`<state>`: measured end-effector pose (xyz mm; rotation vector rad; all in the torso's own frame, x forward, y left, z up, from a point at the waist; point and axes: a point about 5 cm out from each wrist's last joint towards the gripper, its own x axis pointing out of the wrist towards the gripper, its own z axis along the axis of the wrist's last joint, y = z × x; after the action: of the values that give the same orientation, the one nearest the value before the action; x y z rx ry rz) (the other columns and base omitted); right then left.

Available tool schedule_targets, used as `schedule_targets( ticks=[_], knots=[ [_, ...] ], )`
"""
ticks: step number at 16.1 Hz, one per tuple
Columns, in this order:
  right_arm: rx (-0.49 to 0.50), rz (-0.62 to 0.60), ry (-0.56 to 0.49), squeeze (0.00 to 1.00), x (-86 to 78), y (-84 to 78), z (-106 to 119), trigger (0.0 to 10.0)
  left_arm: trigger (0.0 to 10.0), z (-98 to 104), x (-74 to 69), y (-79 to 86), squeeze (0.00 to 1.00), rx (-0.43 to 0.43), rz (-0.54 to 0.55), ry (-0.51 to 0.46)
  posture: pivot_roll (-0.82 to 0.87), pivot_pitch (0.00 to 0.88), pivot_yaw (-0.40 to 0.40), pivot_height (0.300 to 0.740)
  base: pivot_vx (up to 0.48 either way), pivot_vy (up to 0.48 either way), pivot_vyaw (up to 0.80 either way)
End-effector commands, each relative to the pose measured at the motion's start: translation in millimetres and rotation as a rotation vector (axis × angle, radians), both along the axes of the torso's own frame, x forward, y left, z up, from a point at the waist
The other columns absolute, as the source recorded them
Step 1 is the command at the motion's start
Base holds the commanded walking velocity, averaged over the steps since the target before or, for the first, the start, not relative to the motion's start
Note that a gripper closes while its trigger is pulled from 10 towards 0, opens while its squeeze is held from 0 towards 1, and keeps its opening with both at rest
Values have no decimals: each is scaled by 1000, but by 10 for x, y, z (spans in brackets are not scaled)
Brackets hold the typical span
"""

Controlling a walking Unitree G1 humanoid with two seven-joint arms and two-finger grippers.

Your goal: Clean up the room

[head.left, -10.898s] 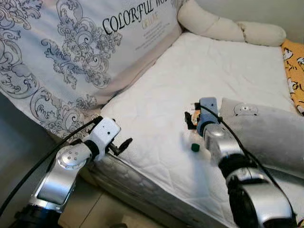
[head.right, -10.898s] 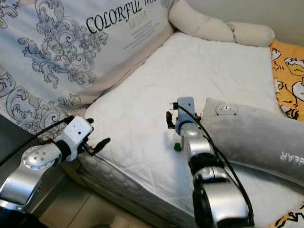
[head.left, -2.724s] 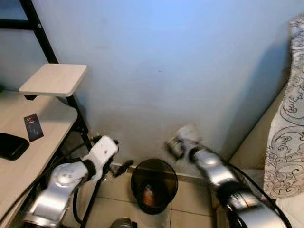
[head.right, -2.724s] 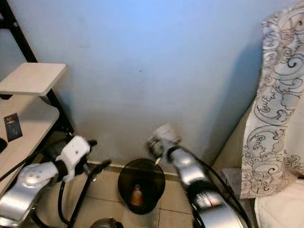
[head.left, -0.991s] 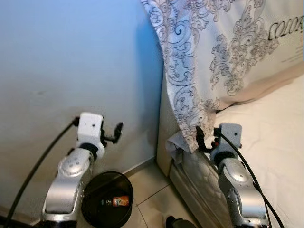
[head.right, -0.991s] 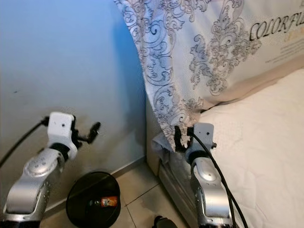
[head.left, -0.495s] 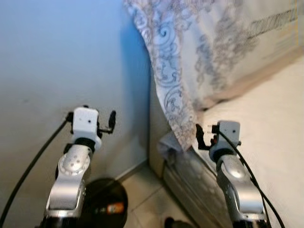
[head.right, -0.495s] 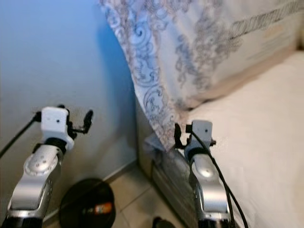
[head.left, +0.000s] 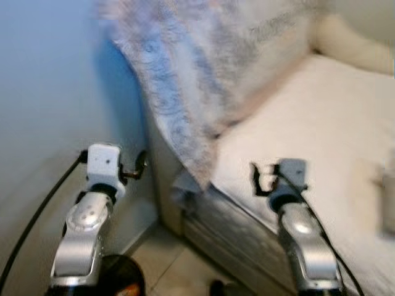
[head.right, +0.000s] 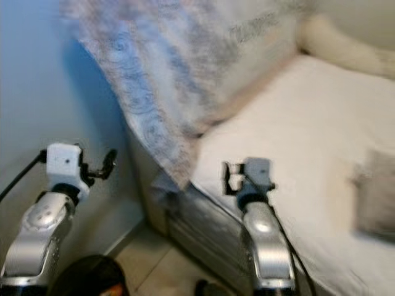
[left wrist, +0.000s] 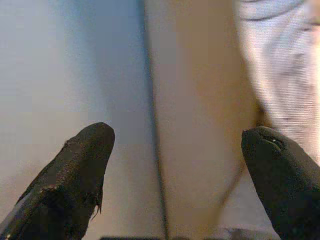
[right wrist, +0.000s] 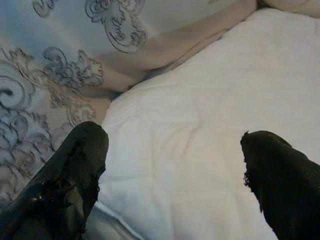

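A white-quilted bed (head.left: 321,117) stands against a blue wall (head.left: 49,92).

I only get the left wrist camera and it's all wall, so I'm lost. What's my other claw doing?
Observer: The right claw is open, over the edge of the white mattress.
Operator: Is it holding anything?
Observer: No. The right wrist view shows nothing between its fingers, only mattress beyond them.
Operator: Where's the bin?
Observer: The black bin is on the floor by the wall, on the robot's left, with something orange in it.
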<state>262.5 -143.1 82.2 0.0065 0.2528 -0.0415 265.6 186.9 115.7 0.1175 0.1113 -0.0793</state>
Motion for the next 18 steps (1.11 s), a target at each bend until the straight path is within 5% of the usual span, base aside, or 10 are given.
schedule_targets(
  ticks=[1, 2, 7, 10, 15, 16, 18],
  knots=[
    [-20, -11, -20, 1000, 15, -45, 45, 10000, 10000, 30, 5, -88, 529, -3, -39, 3, 81, 0, 21, 740, 0, 0, -719],
    [25, -29, -30, 1000, 21, -40, 65, 10000, 10000, 19, 1, -95, 0, 19, -53, 11, 76, 0, 24, 740, 0, 0, -719],
    [-60, -93, -88, 1000, 43, -125, 110, 10000, 10000, 27, 24, 3, 0, 23, 6, 2, 81, 0, 17, 740, 0, 0, -723],
    [-16, -96, -54, 1000, 46, -125, 88, 10000, 10000, 51, 39, 4, 0, 48, 3, -11, 79, 0, 17, 740, 0, -123, -683],
    [-46, -75, -17, 945, 57, -87, 31, 10000, 10000, 65, 71, -14, 0, 47, -8, -17, 77, 0, 21, 740, 0, -392, 0],
    [-52, -65, -12, 0, 61, -85, 23, 10000, 10000, 65, 74, -19, 0, 48, -9, -18, 77, 0, 21, 740, 0, -386, 0],
    [-56, -67, -6, 0, 61, -84, 19, 10000, 10000, 70, 79, -40, 0, 47, -14, -27, 74, 0, 22, 740, 0, -169, 0]
  ],
)
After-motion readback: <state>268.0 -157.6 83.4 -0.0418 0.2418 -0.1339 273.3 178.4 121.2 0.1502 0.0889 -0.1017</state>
